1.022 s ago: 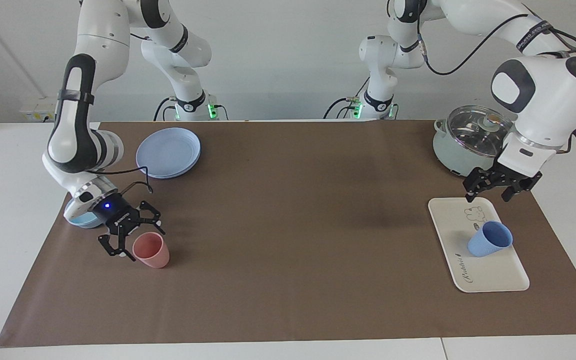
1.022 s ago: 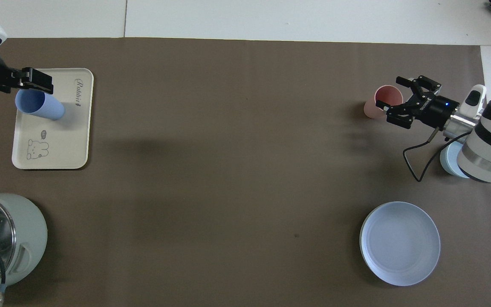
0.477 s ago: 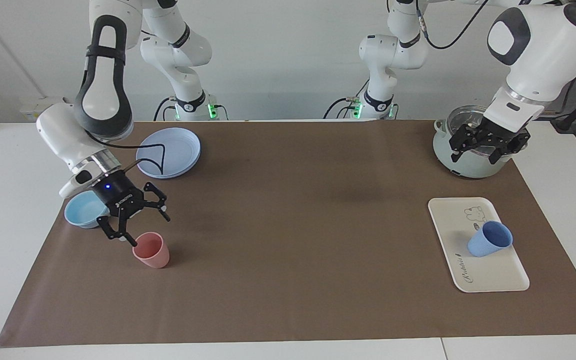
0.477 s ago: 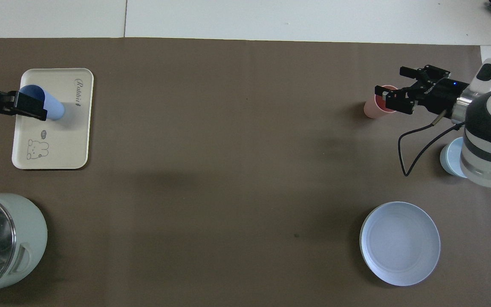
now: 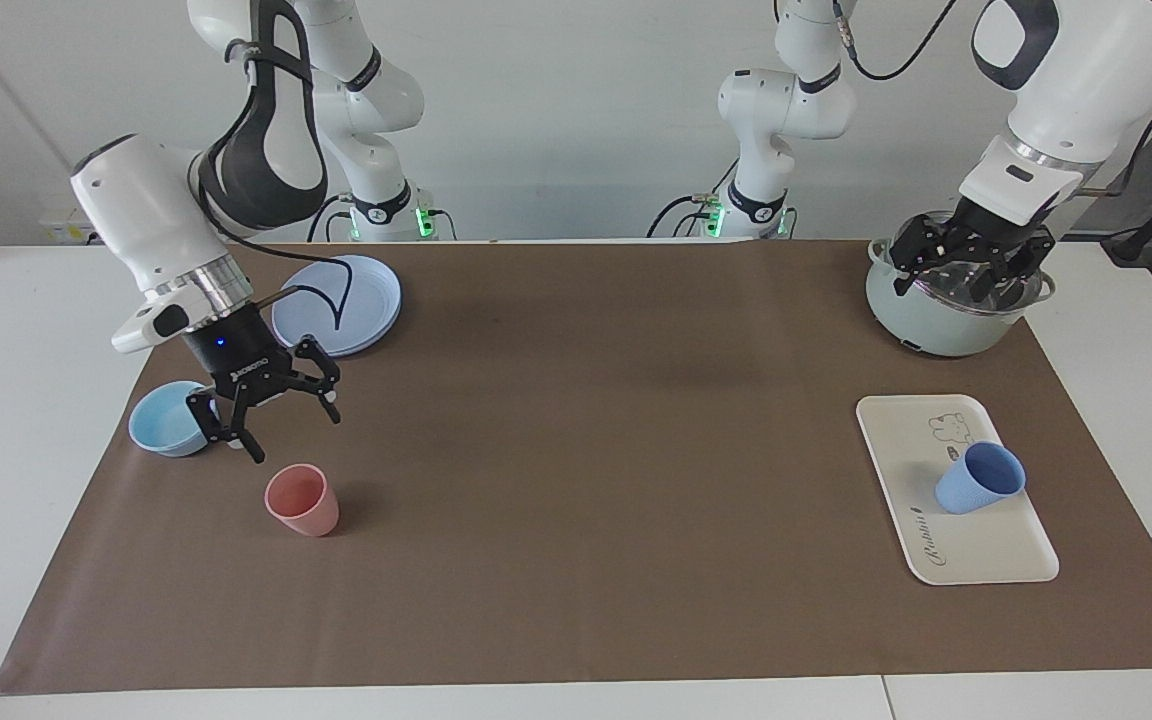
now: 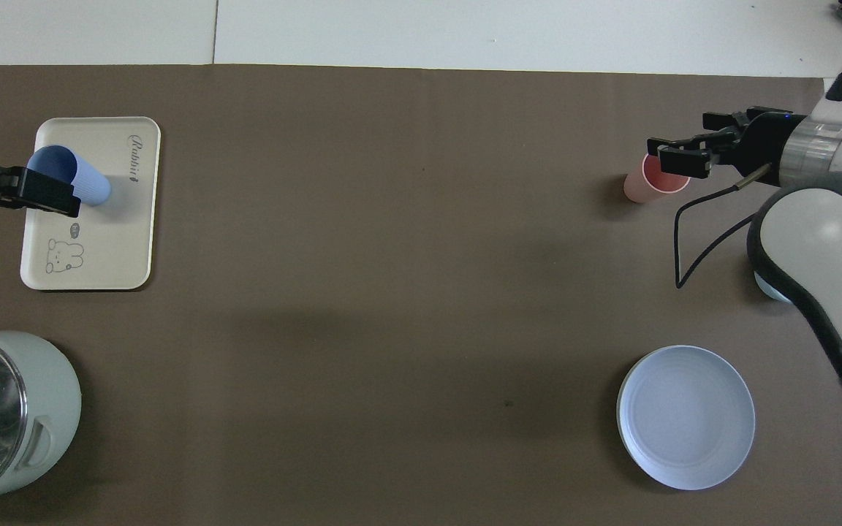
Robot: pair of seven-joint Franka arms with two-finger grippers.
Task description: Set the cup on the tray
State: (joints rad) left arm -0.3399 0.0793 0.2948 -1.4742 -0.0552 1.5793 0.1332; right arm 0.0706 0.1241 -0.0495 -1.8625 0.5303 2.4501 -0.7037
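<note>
The cup (image 5: 979, 478) stands upright on the tray (image 5: 976, 550), mouth up; both tools spread, empty.

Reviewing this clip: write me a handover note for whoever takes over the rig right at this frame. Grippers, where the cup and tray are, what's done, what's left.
Left gripper: open, empty, raised above the tray's end of the table.
Right gripper: open, empty, in the air between the squat light-blue bowl and the pink plastic cup, touching neither.
The small periwinkle-blue plastic tumbler stands on the flat cream-white rectangular tray with the bear drawing, at the left arm's end of the table.
Done: cup is on the tray, released.
Left: nothing for the placement itself; probably just bring both arms to rest.
</note>
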